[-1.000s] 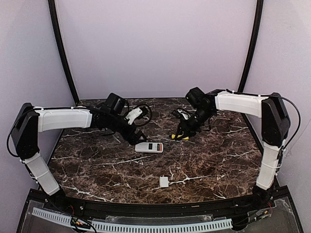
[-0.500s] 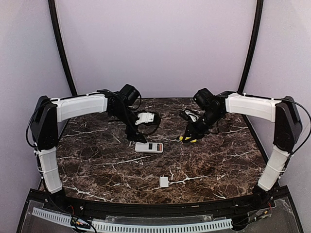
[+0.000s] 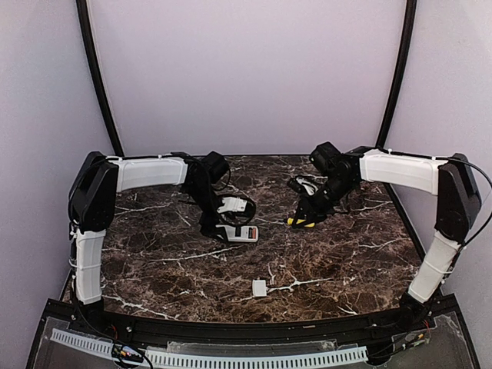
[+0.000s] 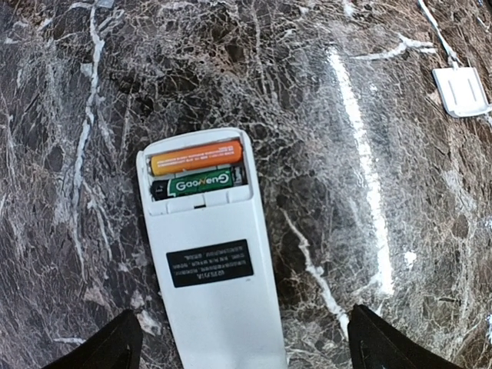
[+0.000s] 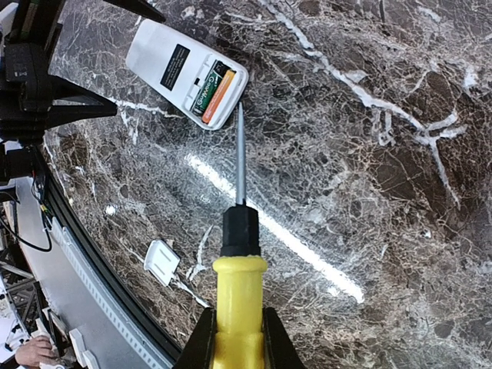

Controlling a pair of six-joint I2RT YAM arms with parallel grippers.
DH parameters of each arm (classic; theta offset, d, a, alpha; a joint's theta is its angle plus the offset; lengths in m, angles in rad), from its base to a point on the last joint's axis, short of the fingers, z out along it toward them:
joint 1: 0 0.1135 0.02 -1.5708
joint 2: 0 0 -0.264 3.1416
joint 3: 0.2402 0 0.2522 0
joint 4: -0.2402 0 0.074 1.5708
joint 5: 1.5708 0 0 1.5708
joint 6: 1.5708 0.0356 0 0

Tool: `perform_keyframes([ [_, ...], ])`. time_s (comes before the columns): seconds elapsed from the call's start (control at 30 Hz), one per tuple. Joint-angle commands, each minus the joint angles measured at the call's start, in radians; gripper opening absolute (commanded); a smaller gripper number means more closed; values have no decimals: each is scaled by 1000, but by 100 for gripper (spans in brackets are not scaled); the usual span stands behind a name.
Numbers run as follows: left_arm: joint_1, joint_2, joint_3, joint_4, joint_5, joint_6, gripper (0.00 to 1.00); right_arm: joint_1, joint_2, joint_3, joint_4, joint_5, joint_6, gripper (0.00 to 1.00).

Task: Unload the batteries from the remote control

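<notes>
Your left wrist view cuts the remote control [image 4: 211, 261] off at the bottom edge, shows only two dark tips of the left gripper [image 4: 242, 350], and clips the white cover piece [image 4: 461, 91] at the right. Your right wrist view loses the handle end of the screwdriver [image 5: 239, 300] and most of the right gripper [image 5: 238, 346] below. From above, the batteries [image 4: 196, 159] are small but visible.

Left hand [image 3: 211, 227] swung in over remote control [image 3: 240, 234], right hand [image 3: 307, 220] edged rightward

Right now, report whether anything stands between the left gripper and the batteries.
Nothing visible does. The cover lies well apart, both batteries sit exposed in the remote control, and the open left gripper hovers over it.
</notes>
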Motion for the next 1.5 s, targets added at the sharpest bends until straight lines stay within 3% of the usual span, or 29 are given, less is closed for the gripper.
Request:
perform_keyframes([
  [0.0,8,13,-33,37,20,-40,93,-8,-1,2,11,-12,-21,0],
  [0.4,30,46,-77,111,62,-169,91,-11,48,38,4,-30,-31,0],
  [0.77,30,48,-169,227,30,-244,81,-12,78,78,-21,-32,-45,0],
  [0.9,29,47,-182,247,3,-259,71,-12,84,87,-31,-34,-46,0],
  [1.13,19,31,-195,254,-25,-260,28,-12,76,103,-59,-31,-41,0],
  [1.3,1,-31,-236,310,-50,-279,4,-12,69,125,-77,-43,-23,0],
  [1.47,-29,-63,-237,344,-149,-332,0,6,73,161,-93,-48,-8,0],
])
